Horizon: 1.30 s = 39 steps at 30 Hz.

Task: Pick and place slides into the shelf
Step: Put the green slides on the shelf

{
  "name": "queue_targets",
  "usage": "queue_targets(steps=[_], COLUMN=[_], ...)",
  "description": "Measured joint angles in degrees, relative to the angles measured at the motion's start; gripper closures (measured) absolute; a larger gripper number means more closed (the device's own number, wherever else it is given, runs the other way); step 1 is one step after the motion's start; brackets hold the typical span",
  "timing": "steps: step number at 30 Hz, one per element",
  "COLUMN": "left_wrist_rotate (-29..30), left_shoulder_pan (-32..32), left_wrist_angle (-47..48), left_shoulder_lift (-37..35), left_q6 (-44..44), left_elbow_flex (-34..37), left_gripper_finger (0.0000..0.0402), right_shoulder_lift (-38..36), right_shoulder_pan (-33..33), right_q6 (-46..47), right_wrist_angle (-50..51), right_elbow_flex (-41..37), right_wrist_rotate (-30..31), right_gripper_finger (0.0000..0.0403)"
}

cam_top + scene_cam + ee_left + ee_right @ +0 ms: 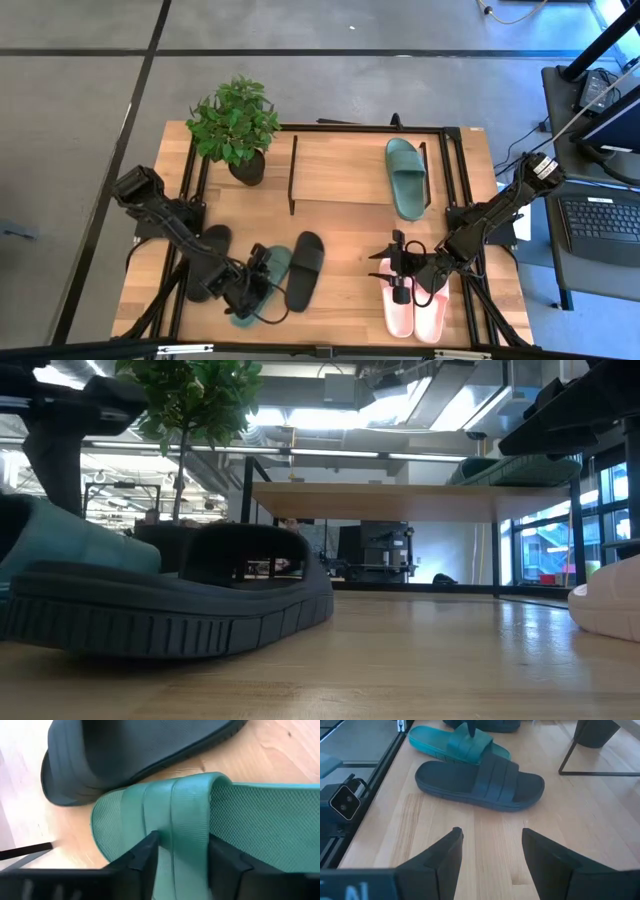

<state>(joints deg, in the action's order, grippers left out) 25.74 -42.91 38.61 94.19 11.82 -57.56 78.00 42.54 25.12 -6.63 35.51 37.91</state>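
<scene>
Taking the shelf (345,170) as the reference point and going from the front edge of the table (330,235) back toward it.

Closest to the front, on the left of the shelf and well clear of it, the left gripper (256,285) is down on a dark green slide (262,288). The left wrist view shows its two fingers (145,857) straddling the green strap (182,815), one each side, so it's closing on that slide, which sits flat on the wood. Just beside it, touching or nearly so, is a black slide (305,270), lying at an angle toward the shelf. The other black slide (208,262) is on the far side of the left arm, mostly hidden under it.

Over on the right front, the pale pink pair (413,305) lies side by side, well short of the shelf. The right gripper (399,265) hovers just above their shelf-side ends, with fingers (445,855) spread apart and nothing between them.

Further back, the second dark green slide (405,177) is already on the shelf's top board, at its right end, heel-to-toe running front to back. A potted plant (236,128) stands right beside the shelf's left end.
</scene>
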Motion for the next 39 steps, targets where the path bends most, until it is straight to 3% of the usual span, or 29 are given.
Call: queue_targets(steps=[6, 14, 20, 27, 33, 39], left_wrist_rotate=[0.2, 3.5, 7.1, 19.9, 28.3, 29.3], left_shoulder_pan=[0.9, 1.1, 1.1, 2.2, 7.2, 15.1], left_wrist_angle=[-0.1, 0.4, 4.8, 12.6, 12.6, 8.1], left_shoulder_lift=[0.0, -1.0, -3.4, -3.9, -3.9, -3.9], left_q6=[0.1, 3.0, 4.2, 1.8, -3.5, -11.1], left_elbow_flex=[0.0, -0.1, -5.8, -15.6, -23.0, -27.9], left_gripper_finger=[0.0387, 0.0395, 0.0397, 0.0398, 0.0399, 0.0399], right_shoulder_lift=[0.0, 0.0, 0.0, 0.0, 0.0, 0.0], right_shoulder_pan=[0.0, 0.0, 0.0, 0.0, 0.0, 0.0], right_q6=[-0.3, -0.4, -1.5, -7.1, -19.2, -24.0], right_wrist_angle=[0.0, 0.0, 0.0, -1.6, -4.0, -4.3], right_elbow_flex=[0.0, 0.0, 0.0, 0.0, 0.0, 0.0], right_wrist_rotate=[0.0, 0.0, 0.0, 0.0, 0.0, 0.0], right_gripper_finger=[0.0198, 0.0198, 0.0198, 0.0198, 0.0198, 0.0198])
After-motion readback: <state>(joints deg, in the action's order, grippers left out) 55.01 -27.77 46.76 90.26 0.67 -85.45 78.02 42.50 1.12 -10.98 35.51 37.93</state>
